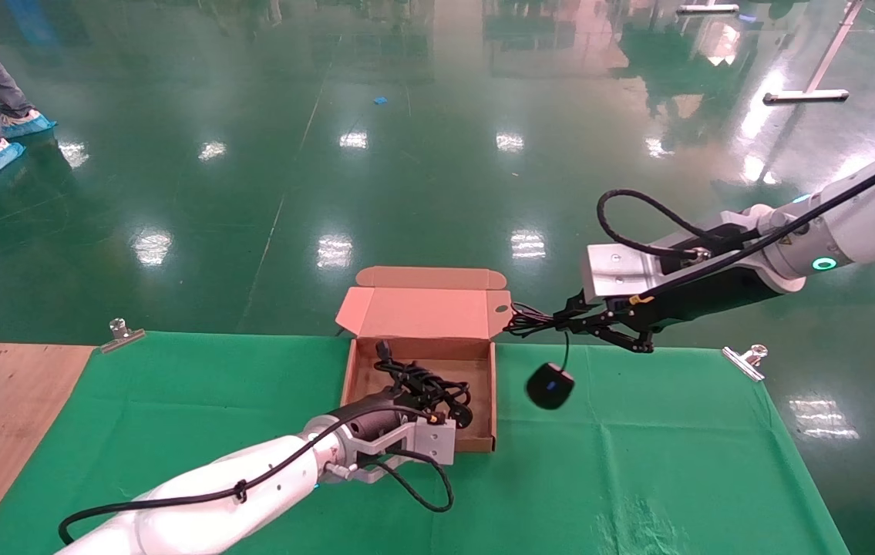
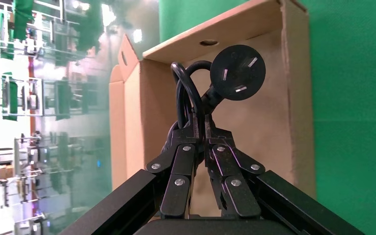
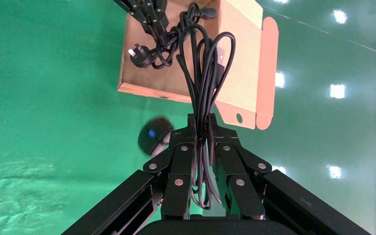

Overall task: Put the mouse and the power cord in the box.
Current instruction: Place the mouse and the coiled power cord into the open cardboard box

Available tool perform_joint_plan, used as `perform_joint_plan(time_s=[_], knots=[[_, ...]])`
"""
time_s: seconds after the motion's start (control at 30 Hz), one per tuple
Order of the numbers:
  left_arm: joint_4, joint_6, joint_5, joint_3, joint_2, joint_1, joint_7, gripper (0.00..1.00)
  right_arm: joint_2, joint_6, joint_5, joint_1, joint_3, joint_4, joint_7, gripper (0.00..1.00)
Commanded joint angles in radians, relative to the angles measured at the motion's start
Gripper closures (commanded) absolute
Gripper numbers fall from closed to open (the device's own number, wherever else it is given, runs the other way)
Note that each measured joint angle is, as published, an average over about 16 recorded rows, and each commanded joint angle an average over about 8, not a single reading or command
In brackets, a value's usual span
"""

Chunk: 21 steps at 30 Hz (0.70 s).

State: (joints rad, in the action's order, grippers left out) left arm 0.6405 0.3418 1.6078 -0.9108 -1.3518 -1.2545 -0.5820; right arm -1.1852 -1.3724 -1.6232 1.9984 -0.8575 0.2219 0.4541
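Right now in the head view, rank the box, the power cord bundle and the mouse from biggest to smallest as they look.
1. The box, open, lid up: clearly largest.
2. The power cord, bundled, held over the box by the left gripper.
3. The mouse, dangling by its cable from the right gripper.
Cord and mouse hang above the table, nearer the camera, so their gap is less sure.

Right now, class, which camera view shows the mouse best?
The head view: the mouse hangs by its cable below the right gripper, beside the box. The right wrist view shows it partly; the left wrist view, not at all.

The table is seen from above by the head view, each wrist view looks closely along its fingers, and the shallow brown cardboard box is shared by all.
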Motion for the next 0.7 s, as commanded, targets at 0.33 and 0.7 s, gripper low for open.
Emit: perform_joint_plan(time_s=[0.33, 0.7], knots=[[-0.004, 0.012, 0.003, -0.068, 0.006, -0.026, 0.091, 0.0, 0.003, -0.008, 0.006, -0.007, 0.003, 0.003, 0.0, 1.0], [0.002, -0.003, 0.004, -0.106, 0.009, -0.034, 0.126, 0.0, 0.0, -0.016, 0.012, -0.02, 0.005, 0.019, -0.008, 1.0]])
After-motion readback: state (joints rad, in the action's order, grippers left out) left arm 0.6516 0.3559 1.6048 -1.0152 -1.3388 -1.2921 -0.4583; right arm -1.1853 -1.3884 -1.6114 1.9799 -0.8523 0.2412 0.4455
